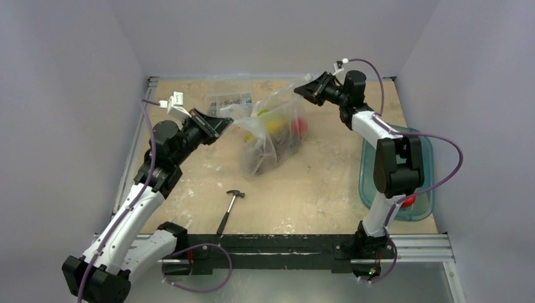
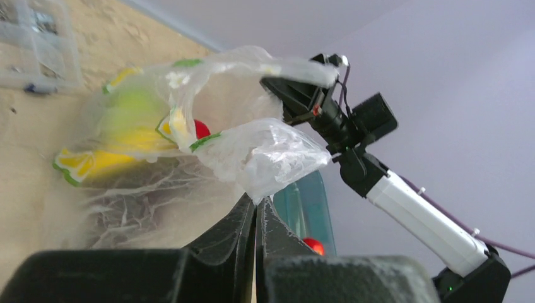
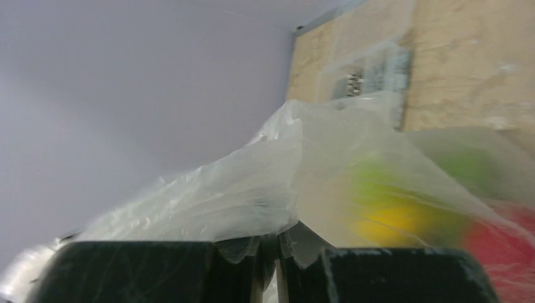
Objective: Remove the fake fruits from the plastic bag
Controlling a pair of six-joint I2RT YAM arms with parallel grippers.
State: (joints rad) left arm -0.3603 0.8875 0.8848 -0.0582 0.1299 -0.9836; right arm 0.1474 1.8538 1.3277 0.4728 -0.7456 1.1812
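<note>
The plastic bag (image 1: 271,136) hangs stretched between both grippers above the table middle, with the fake fruits inside: yellow and green ones (image 1: 272,123), a red one (image 1: 299,126) and dark ones low down (image 1: 277,154). My left gripper (image 1: 226,120) is shut on the bag's left edge; in the left wrist view the film (image 2: 265,158) is pinched at the fingertips (image 2: 257,201). My right gripper (image 1: 304,88) is shut on the bag's right top edge; the right wrist view shows film (image 3: 252,183) clamped at the gripper (image 3: 277,235), with yellow-green fruit (image 3: 391,208) behind.
A clear rigid box of small parts (image 1: 228,101) lies at the back behind the bag. A hammer (image 1: 230,205) lies near the front. A teal tray (image 1: 385,189) at the right holds a red fruit (image 1: 409,201), which also shows in the left wrist view (image 2: 312,245).
</note>
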